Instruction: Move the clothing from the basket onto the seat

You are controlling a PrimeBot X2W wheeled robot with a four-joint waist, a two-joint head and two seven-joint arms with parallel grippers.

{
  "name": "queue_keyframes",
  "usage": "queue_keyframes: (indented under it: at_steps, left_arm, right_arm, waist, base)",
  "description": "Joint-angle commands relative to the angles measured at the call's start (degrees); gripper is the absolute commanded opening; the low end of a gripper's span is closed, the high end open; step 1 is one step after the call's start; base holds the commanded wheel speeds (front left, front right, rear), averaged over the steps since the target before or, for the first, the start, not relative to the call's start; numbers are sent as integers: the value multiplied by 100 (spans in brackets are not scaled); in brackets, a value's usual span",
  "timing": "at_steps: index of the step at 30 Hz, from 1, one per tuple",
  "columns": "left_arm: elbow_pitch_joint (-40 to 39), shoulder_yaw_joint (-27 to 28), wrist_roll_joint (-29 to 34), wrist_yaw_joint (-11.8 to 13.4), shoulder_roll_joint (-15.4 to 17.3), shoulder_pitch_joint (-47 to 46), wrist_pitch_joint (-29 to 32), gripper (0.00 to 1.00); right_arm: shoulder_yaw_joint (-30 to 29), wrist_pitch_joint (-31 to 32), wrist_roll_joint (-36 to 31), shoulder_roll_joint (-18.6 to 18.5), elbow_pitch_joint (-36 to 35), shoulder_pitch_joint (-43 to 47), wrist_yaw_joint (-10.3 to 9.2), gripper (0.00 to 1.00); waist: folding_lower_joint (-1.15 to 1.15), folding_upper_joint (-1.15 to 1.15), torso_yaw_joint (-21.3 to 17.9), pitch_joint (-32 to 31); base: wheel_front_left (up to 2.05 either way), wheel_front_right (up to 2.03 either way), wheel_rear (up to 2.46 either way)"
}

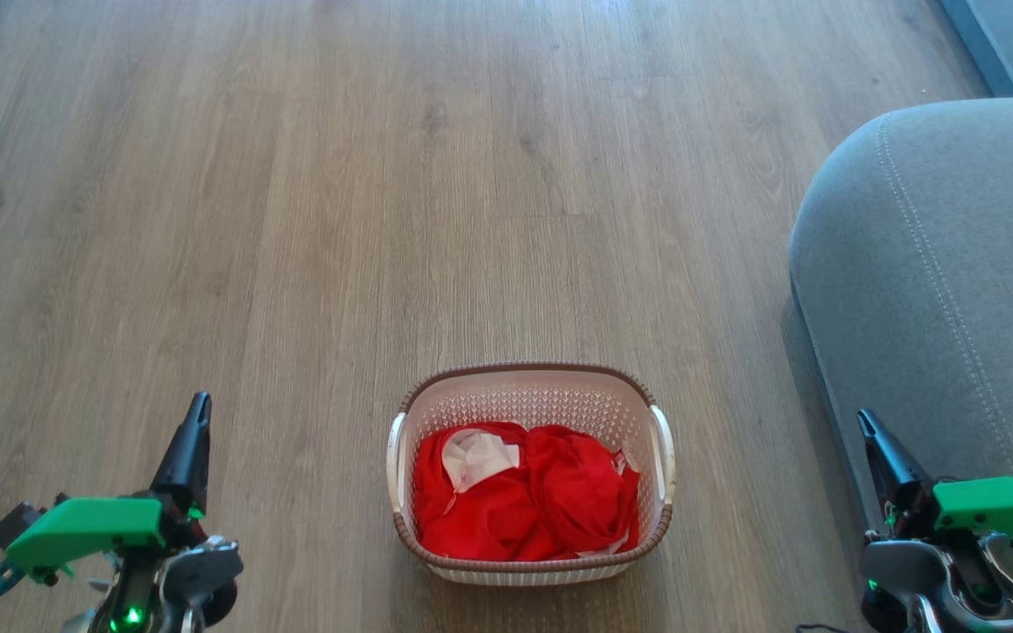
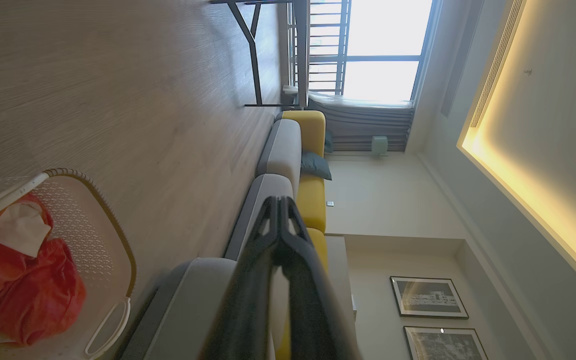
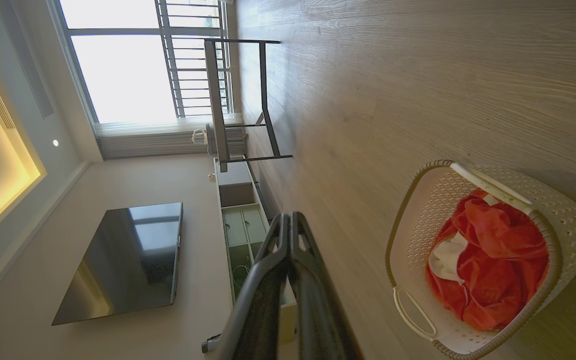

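my left fingers (image 1: 188,457) pressed together, empty | my right fingers (image 1: 889,466) closed too, empty | clothing (image 1: 515,505) heaped in basket (image 1: 533,382) on floor (image 1: 295,220) | seat (image 1: 937,290) to my right

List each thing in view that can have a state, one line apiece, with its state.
Cream-white perforated plastic brown-rimmed basket, upright on the wooden floor, loaded.
Bright red white-patched fabric clothing, bunched inside the basket, ungripped.
Large grey upholstered seat, no clothing on the visible part.
Left hand, shut, holding nothing, clear of the basket.
Right hand, shut, holding nothing, near the seat's edge.
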Motion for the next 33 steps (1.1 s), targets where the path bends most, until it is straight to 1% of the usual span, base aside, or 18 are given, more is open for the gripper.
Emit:
queue_keyframes:
  at_steps: [1,33]
  left_arm:
    - [-198,205,-26,-39,26,-319,17,0]
    - [-198,205,-26,-39,26,-319,17,0]
  right_arm:
    - [99,42,37,-39,-229,-281,40,0]
    - [99,42,37,-39,-229,-281,40,0]
  waist:
    - [0,0,0,0]
    - [0,0,0,0]
  base:
    - [0,0,0]
    - [0,0,0]
